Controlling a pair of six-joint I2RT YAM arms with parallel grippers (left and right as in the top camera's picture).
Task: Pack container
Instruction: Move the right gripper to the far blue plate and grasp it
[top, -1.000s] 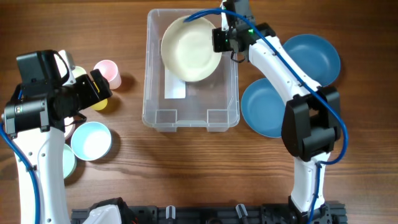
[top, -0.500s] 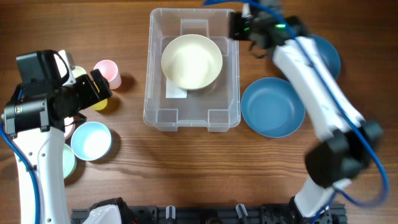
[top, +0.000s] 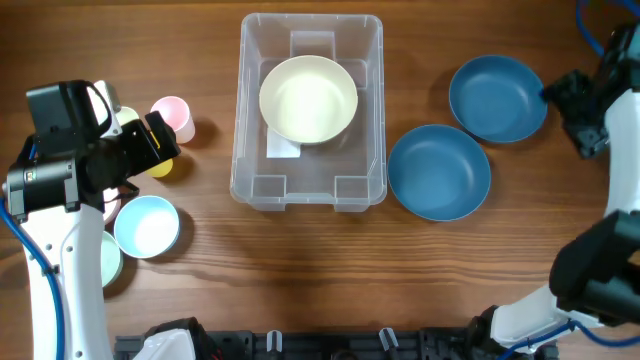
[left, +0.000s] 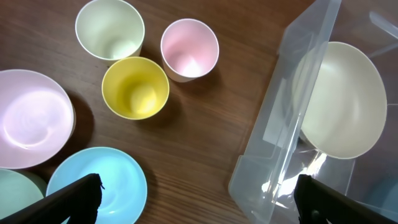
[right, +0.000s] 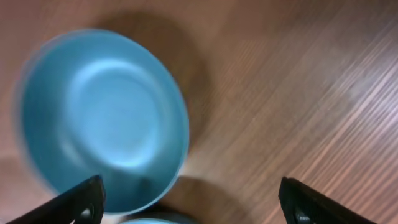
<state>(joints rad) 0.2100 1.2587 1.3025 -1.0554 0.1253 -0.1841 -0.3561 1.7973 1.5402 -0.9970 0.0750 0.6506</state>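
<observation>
Pincers both spread open, cream bowl sitting in the clear container

On the robot's left side, the left pincer (left: 199, 202) has its fingers wide apart with nothing between them; only two dark fingertips show, at the bottom corners of its wrist view. The right pincer (right: 193, 202) is likewise spread and empty, at the far right of the table (top: 300, 280), just beside the farther blue bowl (top: 497, 97). Its wrist view is blurred, so that bowl's outline is soft, and a sliver of rim at the bottom edge is too cut off to identify.

The container (top: 310, 180), a clear rectangular bin, stands mid-table toward the far side. A cream bowl (top: 308, 98) rests upright inside it, covering part of a white label (top: 282, 147) on the base. The nearer blue bowl (top: 439, 171) sits just right of the container, its rim meeting the farther one's.

Left of the container stand a pink cup (top: 172, 117), a yellow cup (left: 135, 87) mostly hidden under the left pincer from overhead, and a pale green cup (left: 109, 28). Nearby lie a pink bowl (left: 31, 118), cut by the frame edge, a light blue bowl (top: 147, 226), and a pale green bowl (left: 15, 196) of which only a corner shows
</observation>
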